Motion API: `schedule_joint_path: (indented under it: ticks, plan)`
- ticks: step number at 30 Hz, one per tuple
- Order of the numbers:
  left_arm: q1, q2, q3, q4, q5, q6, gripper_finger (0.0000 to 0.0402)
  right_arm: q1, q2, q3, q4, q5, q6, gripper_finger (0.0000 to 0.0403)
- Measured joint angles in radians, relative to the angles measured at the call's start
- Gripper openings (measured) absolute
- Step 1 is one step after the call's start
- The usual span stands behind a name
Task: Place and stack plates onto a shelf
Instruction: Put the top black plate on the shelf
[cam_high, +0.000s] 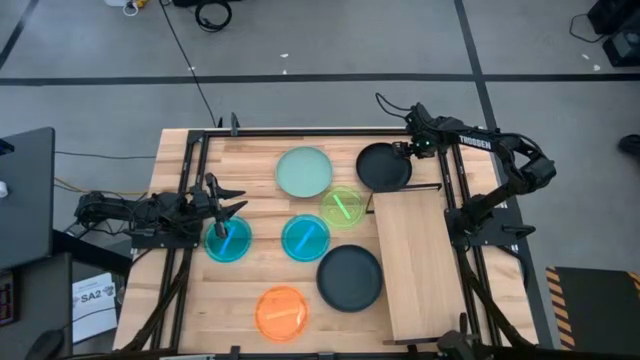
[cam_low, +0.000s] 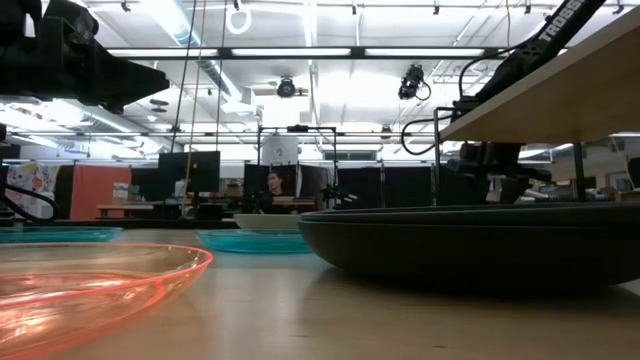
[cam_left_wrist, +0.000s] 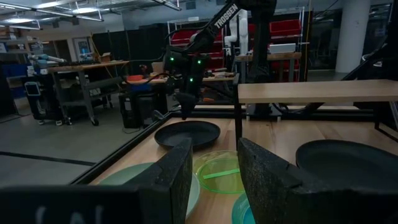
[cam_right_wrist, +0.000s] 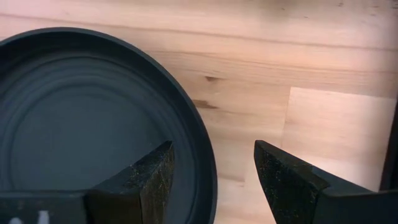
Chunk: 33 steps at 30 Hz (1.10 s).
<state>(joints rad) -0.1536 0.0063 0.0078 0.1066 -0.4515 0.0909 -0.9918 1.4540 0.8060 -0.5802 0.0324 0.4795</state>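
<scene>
Straddling the rim of the far black plate (cam_right_wrist: 93, 130), the right pincer (cam_right_wrist: 214, 171) stands wide and holds nothing, with the empty shelf (cam_high: 415, 262) just beside this plate, while the left pincer (cam_high: 222, 208) waits open over a cyan plate (cam_high: 228, 240).

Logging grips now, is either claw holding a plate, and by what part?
Nothing is held. The right claw hangs open over the rim of the far round matte black plate; the left claw is open above the left translucent cyan plate.
</scene>
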Motion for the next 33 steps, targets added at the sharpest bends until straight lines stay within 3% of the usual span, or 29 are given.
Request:
schedule_joint_path:
  ticks: [25, 33]
  plan:
    - [0.0, 0.0, 0.0, 0.0, 0.0, 0.0, 0.0137, 0.072, -0.001, -0.059, 0.078, 0.034, 0.052, 0.0198]
    - [0.0, 0.0, 0.0, 0.0, 0.0, 0.0, 0.0137, 0.074, -0.001, -0.059, 0.077, 0.038, 0.053, 0.0154]
